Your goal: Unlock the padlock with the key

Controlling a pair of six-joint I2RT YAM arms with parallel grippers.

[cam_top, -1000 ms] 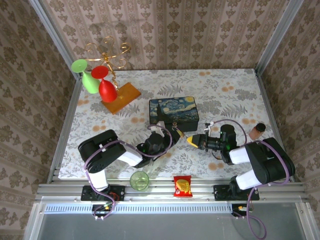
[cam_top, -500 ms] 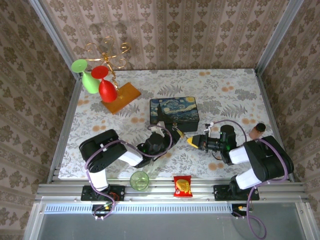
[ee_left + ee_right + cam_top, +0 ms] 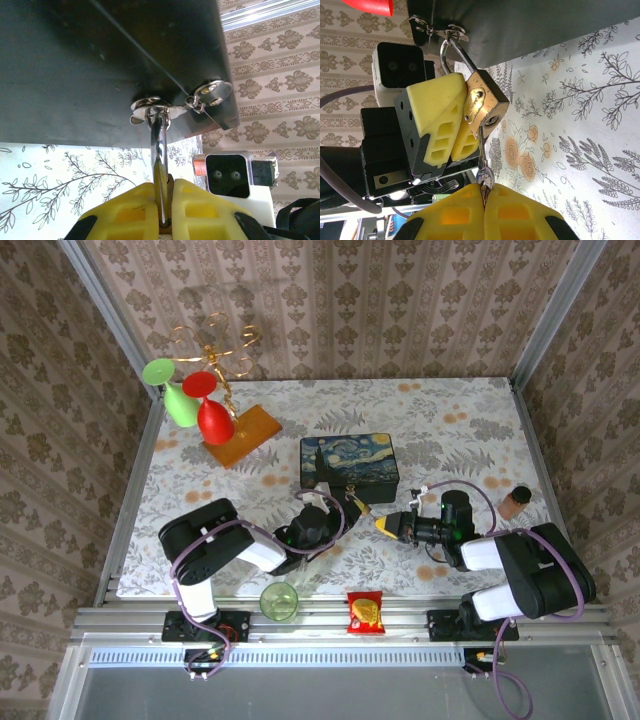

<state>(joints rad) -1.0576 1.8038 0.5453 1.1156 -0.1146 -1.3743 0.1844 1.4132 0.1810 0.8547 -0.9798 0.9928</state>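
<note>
Table covered with a floral cloth [image 3: 450,430], enclosed by patterned wallpaper walls. A painted box [image 3: 348,462] is noted at the centre, and both grippers are positioned just in front of its near side.

Left gripper [image 3: 354,510]: its yellow fingers [image 3: 436,107] are seen clamped on the brass body of the padlock [image 3: 484,102] from one side. The padlock's silvery shackle [image 3: 451,50] is threaded through the box's metal clasp [image 3: 432,27], so the padlock is held tilted, just off the box's dark front wall.

Right gripper [image 3: 484,197]: its fingers are pressed together on the head of the key [image 3: 483,172]. The thin blade is pointed up at the padlock's bottom face, next to the keyhole [image 3: 491,121]. Whether the blade is seated in the keyhole cannot be told.

In the left wrist view the shackle is recorded rising from between the closed yellow fingers to the clasp.
</note>
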